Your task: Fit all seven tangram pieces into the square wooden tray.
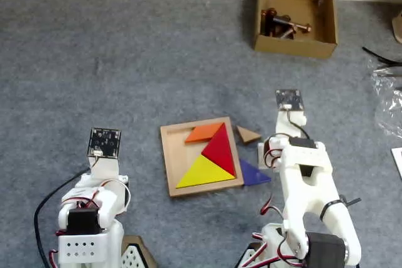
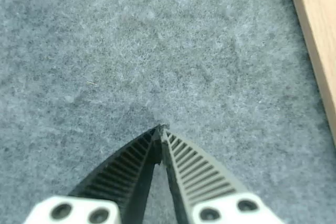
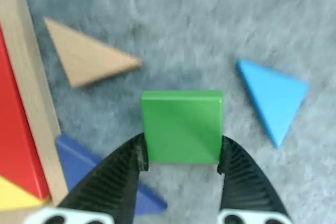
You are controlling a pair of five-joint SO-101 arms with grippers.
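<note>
- 3 of 7 pcs sit in square wooden tray [image 1: 165, 161]: orange parallelogram [image 1: 204, 132], red triangle [image 1: 221, 149], yellow triangle [image 1: 204, 172].
- 3 left on grey carpet [image 1: 94, 61] beside tray: tan wooden triangle [image 1: 247, 134], dark blue triangle [image 1: 253, 172], light blue triangle [image 3: 273, 98].
- Your right gripper [image 3: 181, 153] pinches green square block; left gripper [image 2: 160, 129] clenched, empty, over carpet near the tray.

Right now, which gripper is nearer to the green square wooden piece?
The right. The right gripper clasps the green square wooden piece between its fingers. The left gripper, shut, hangs over grey carpet on the far side of the square wooden tray.
</note>
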